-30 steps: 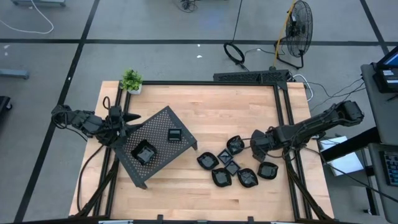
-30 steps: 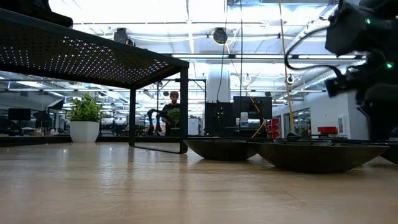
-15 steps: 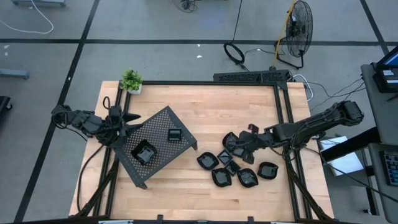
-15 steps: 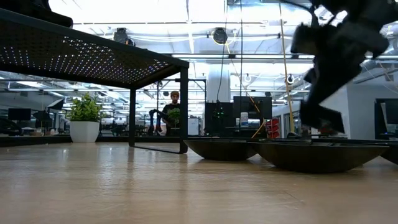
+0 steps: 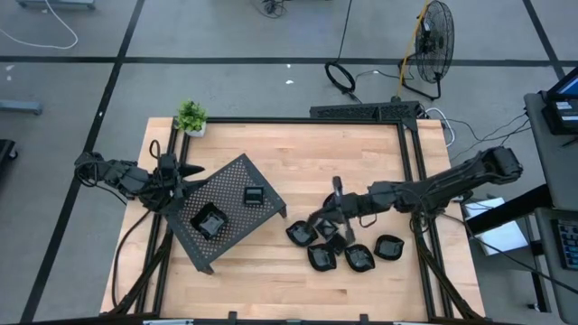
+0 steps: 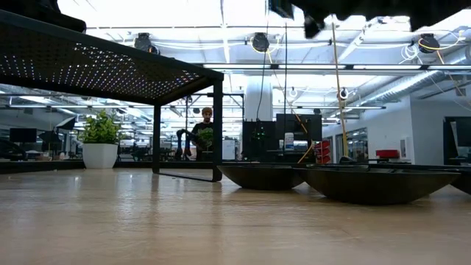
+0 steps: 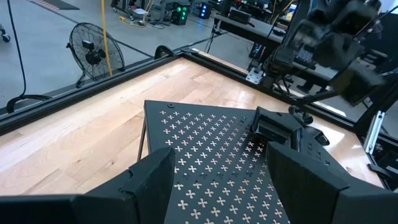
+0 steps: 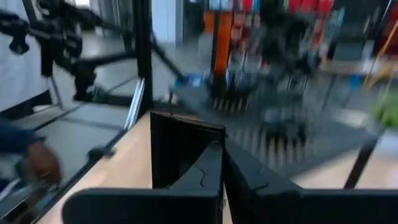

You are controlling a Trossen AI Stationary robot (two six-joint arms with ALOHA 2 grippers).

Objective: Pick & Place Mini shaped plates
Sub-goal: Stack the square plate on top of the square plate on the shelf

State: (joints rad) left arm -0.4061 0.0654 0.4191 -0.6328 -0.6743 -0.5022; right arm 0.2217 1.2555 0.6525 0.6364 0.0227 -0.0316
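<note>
High view, right tool (image 5: pixel 336 209): we see it reaching over the cluster of mini shaped plates (image 5: pixel 348 244) on the table (image 5: pixel 343 153), pinching a small black plate (image 5: pixel 336 190) held on edge.
High view, tray: we note two more plates (image 5: pixel 209 221) on the perforated tray (image 5: pixel 230 185).
High view, left tool (image 5: pixel 185 173): waits at the tray's edge, fingers spread.
Low view: we see two plates (image 6: pixel 379 182) resting on the table beside the tray's leg (image 6: pixel 218 129); a person stands far behind.
Left wrist view: fingers (image 7: pixel 152 177) wide apart over the tray (image 7: pixel 211 137); one plate (image 7: pixel 277 127) lies ahead.
Right wrist view: fingers (image 8: pixel 211 168) pressed on the upright plate (image 8: pixel 180 146).
</note>
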